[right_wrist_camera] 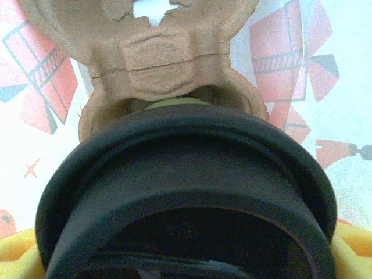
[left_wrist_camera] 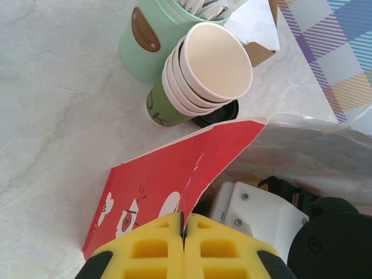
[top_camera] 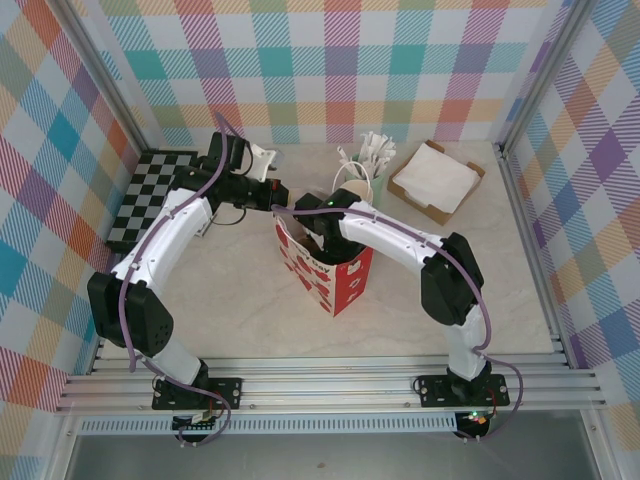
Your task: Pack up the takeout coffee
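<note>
Nearest, we see the left gripper (left_wrist_camera: 183, 232) with its yellow fingers (left_wrist_camera: 145, 250) pressed together on the top edge of the red-and-white bag (left_wrist_camera: 174, 174). Just beside it, the right gripper (top_camera: 312, 232) reaches down into the bag's mouth. From its wrist camera we see the jaws set wide, one yellow fingertip (right_wrist_camera: 14, 256) at each side of the coffee (right_wrist_camera: 186, 180), clamped on its black lid (right_wrist_camera: 174, 139). A sliver of green cup shows past the lid. The coffee is inside the bag, with a brown pulp carrier (right_wrist_camera: 157, 58) just beyond it; whether it is seated there we cannot tell. Beyond the bag stand a stack of cream cups (left_wrist_camera: 215, 64), a green cutlery cup (left_wrist_camera: 139, 40) and a box of napkins (top_camera: 437, 180). A checkerboard (top_camera: 150, 195) lies far left.
</note>
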`<state>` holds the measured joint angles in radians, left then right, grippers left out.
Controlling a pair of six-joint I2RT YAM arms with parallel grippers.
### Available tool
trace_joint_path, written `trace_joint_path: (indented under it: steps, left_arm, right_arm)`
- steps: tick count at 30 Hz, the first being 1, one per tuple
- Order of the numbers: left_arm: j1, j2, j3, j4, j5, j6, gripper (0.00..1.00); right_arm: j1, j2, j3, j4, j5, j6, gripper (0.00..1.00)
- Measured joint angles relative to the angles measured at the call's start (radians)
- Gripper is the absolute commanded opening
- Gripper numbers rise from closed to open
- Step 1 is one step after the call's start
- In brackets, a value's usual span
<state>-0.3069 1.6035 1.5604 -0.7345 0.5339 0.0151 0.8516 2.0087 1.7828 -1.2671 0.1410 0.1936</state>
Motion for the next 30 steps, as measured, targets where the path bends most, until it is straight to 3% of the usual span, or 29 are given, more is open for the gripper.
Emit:
trace_joint_path:
  steps: [30]
  left_arm:
    - [0.0,0.0,0.0,0.0,0.0,0.0,0.0]
  right_arm:
    - [0.0,-0.034,-0.074,0.07,0.001,0.0,0.53]
